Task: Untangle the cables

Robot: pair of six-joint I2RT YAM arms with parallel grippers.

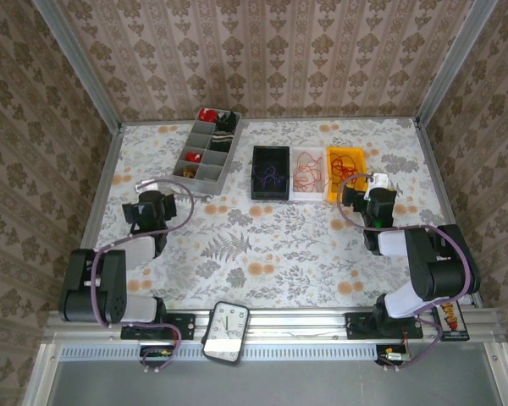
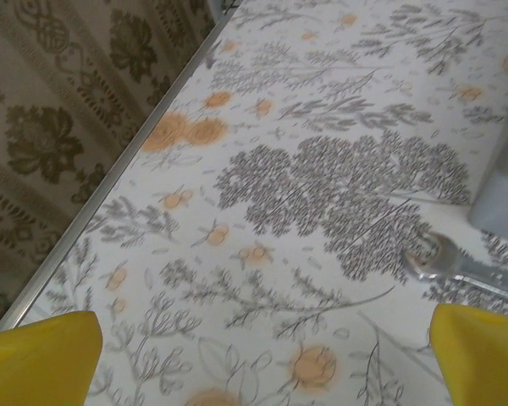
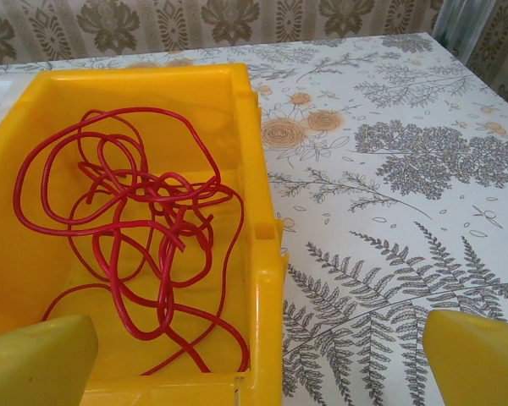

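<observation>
Three bins stand in a row at the back of the table. A dark purple-blue cable point(image 1: 269, 176) is coiled in the black bin point(image 1: 270, 154). An orange-red cable point(image 1: 307, 173) lies in the clear bin, and a tangled red cable point(image 1: 347, 162) point(image 3: 140, 216) lies in the yellow bin point(image 1: 332, 190) point(image 3: 262, 220). My right gripper point(image 1: 367, 188) point(image 3: 262, 342) hovers open over that bin's near right corner, with nothing between its yellow fingers point(image 3: 42, 355). My left gripper point(image 1: 152, 188) point(image 2: 267, 351) hangs open over bare floral tablecloth at the left, holding nothing.
A grey divided tray point(image 1: 208, 161) point(image 2: 501, 199) with small red and dark items sits at the back left. A flat metal piece point(image 2: 444, 262) lies next to its corner. The table's left metal edge point(image 2: 110, 199) runs close by. A timer point(image 1: 227, 331) rests on the front rail.
</observation>
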